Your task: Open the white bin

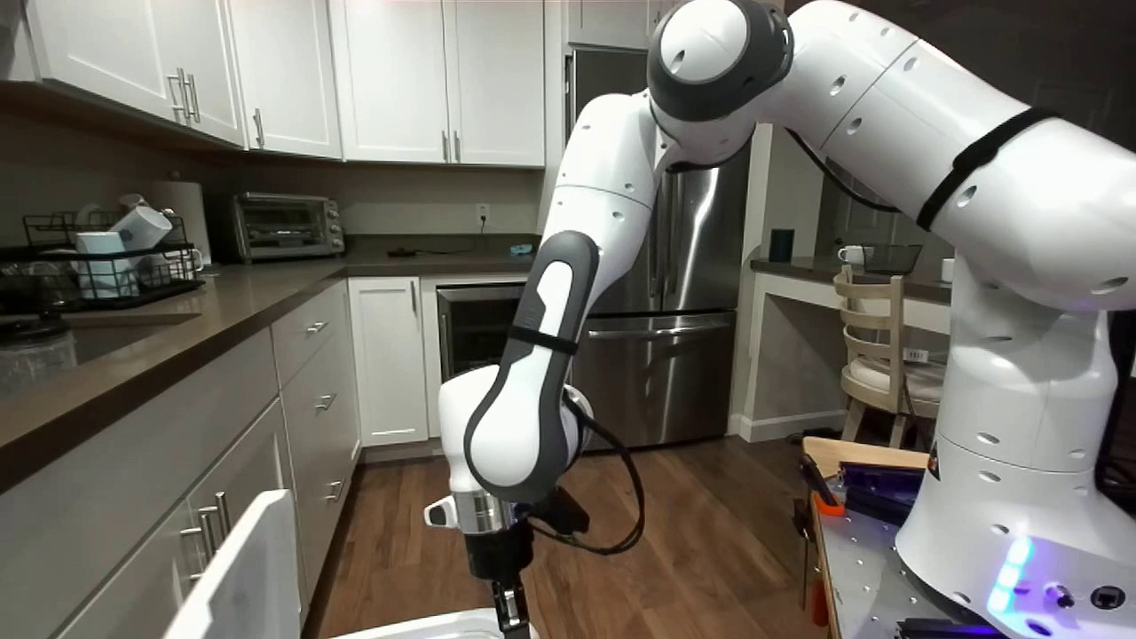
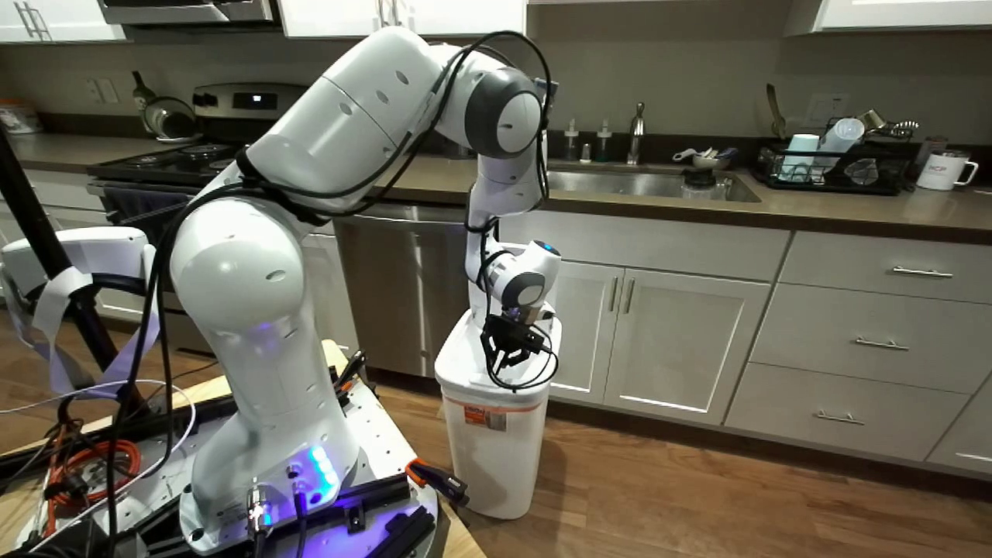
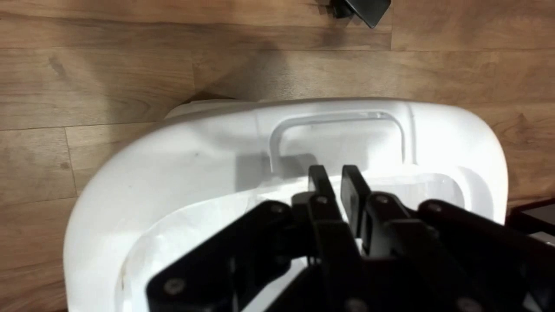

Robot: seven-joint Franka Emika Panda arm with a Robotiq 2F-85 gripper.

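Note:
The white bin [image 2: 496,457] stands on the floor beside the robot's table, with an orange label on its side. Its lid [image 1: 253,568] stands raised, tilted up, at the lower left of an exterior view, and the bin's rim [image 1: 435,628] shows at the bottom edge. In the wrist view the rim [image 3: 160,173] surrounds an uncovered opening with a pale inside. My gripper [image 3: 330,173] is over the opening near the recessed part of the rim. Its fingers are a narrow gap apart with nothing between them. The gripper also shows pointing down in both exterior views [image 1: 512,612] [image 2: 511,353].
White lower cabinets [image 2: 682,341] and a steel dishwasher [image 2: 395,287] stand behind the bin. The robot's table [image 2: 387,434] with an orange-and-black tool [image 2: 438,477] is close beside it. A dark object [image 3: 368,11] shows at the wrist view's top edge.

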